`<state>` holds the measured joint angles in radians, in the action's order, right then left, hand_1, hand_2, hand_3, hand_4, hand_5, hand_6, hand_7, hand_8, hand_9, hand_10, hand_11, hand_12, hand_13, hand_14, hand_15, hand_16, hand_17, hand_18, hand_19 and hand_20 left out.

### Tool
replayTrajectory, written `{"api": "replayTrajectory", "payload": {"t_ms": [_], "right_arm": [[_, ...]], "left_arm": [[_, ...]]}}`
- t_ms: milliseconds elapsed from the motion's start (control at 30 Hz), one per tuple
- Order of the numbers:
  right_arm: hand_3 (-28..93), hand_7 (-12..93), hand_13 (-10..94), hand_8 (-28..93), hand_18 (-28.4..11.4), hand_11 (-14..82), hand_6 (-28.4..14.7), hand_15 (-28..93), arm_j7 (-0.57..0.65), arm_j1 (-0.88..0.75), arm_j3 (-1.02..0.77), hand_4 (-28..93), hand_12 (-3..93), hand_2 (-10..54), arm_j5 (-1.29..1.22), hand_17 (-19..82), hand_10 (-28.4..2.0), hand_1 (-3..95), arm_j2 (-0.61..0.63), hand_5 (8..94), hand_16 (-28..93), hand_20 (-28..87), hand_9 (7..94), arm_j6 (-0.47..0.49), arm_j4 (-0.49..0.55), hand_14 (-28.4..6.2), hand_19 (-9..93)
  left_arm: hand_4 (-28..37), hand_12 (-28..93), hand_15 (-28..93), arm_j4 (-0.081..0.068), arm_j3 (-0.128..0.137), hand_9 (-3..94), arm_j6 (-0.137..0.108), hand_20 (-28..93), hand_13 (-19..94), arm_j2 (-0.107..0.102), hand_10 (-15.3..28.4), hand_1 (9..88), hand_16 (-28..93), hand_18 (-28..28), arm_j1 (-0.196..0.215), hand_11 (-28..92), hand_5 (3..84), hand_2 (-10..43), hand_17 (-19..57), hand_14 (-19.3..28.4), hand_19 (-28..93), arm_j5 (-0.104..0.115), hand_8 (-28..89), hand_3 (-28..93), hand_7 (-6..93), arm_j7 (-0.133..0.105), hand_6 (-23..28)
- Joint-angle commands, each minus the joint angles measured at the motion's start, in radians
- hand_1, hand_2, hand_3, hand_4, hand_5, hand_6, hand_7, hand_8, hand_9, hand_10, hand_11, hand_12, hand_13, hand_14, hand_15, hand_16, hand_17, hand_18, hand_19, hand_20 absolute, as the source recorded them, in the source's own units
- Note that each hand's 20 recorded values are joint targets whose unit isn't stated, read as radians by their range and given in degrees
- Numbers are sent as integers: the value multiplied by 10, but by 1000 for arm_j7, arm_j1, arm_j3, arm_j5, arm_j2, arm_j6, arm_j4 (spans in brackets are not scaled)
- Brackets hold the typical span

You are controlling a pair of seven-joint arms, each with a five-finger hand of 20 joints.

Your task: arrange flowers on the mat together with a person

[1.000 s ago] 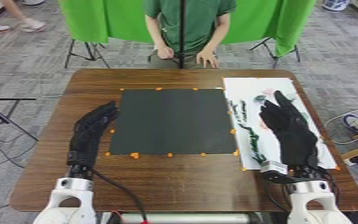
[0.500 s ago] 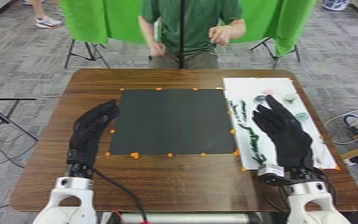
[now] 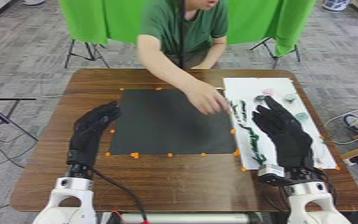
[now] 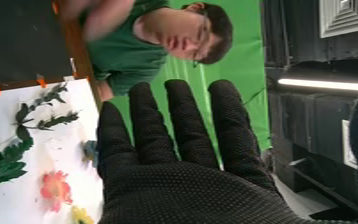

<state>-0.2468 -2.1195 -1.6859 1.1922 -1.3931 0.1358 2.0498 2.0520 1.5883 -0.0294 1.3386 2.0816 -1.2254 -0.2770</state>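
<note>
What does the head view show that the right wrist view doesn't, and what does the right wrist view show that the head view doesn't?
Head view: the robot's left hand and the grey floor. Right wrist view: a yellow flower and a lit ceiling light. Both: the robot's right hand, a person's arm, the dark mat, and green sprigs on the white sheet.

No words, labels, brands, numbers or signs can be read.
</note>
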Motion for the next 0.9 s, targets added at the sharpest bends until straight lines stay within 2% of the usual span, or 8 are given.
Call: {"api": "replayTrajectory", "payload": {"t_ms": [33, 100, 233, 500, 667, 800, 867, 900], "right_arm": [[792, 82, 290, -74, -158, 39, -33, 72, -7, -7, -3, -178, 149, -73, 1, 108, -150, 92, 3, 365, 205, 232, 387, -1, 17, -166, 71], [792, 83, 292, -74, -158, 40, -32, 72, -5, -9, -4, -178, 150, -73, 1, 108, -150, 92, 5, 365, 206, 232, 388, 3, 21, -164, 71], [793, 84, 292, -75, -158, 39, -32, 72, -9, 7, 4, -178, 150, -73, 1, 108, -150, 92, 7, 366, 208, 231, 388, 0, 13, -164, 71], [792, 84, 293, -75, -158, 40, -32, 72, -3, -2, 7, -179, 150, -73, 7, 108, -149, 95, 2, 366, 211, 233, 388, 8, 13, -164, 72], [794, 84, 291, -75, -157, 39, -32, 71, -9, 6, 5, -178, 150, -75, 11, 109, -150, 96, -2, 366, 212, 232, 388, -2, 11, -165, 71], [794, 85, 292, -75, -156, 40, -32, 70, -5, 1, 5, -180, 150, -77, 15, 109, -150, 100, -4, 366, 213, 232, 389, -2, 7, -166, 70], [795, 85, 291, -75, -153, 39, -32, 69, -5, 4, 4, -179, 150, -77, 10, 111, -150, 100, -5, 366, 213, 230, 389, -11, 2, -166, 66], [796, 85, 290, -76, -152, 39, -32, 69, -2, 6, 4, -179, 150, -78, 8, 112, -150, 99, -3, 367, 213, 229, 389, -12, -1, -165, 62]], "left_arm": [[-146, 167, 150, -3, -13, 443, -11, 205, 359, -5, 120, 328, 58, 109, 8, 179, 480, -73, 74, 155, 61, 6, -57, 613, 165, 3, 35], [-147, 167, 150, 1, -11, 443, -14, 204, 358, -7, 120, 329, 58, 108, 11, 179, 480, -73, 74, 155, 61, 1, -57, 613, 166, -3, 36], [-147, 167, 150, 0, -12, 442, -32, 202, 358, -14, 119, 329, 57, 107, 9, 179, 480, -73, 74, 154, 58, 13, -58, 613, 167, -7, 36], [-147, 168, 151, 4, -11, 442, -33, 200, 358, -16, 119, 328, 58, 107, 17, 181, 481, -73, 73, 153, 54, 16, -58, 615, 170, -12, 35], [-147, 168, 151, -1, -11, 443, -24, 200, 358, -19, 119, 328, 57, 106, 1, 182, 482, -74, 73, 153, 53, 9, -58, 615, 171, -14, 36], [-147, 168, 151, -10, -10, 443, -40, 200, 358, -29, 119, 328, 57, 106, 7, 182, 482, -74, 73, 153, 53, 20, -59, 614, 171, -11, 36], [-147, 167, 155, -19, -1, 443, -21, 225, 362, -25, 119, 328, 56, 107, -2, 182, 483, -73, 91, 156, 91, 22, -59, 614, 170, 1, 36], [-147, 167, 157, -19, 7, 443, -7, 236, 364, -20, 119, 328, 55, 110, -5, 182, 483, -73, 98, 157, 108, 12, -59, 614, 169, 5, 36]]}}
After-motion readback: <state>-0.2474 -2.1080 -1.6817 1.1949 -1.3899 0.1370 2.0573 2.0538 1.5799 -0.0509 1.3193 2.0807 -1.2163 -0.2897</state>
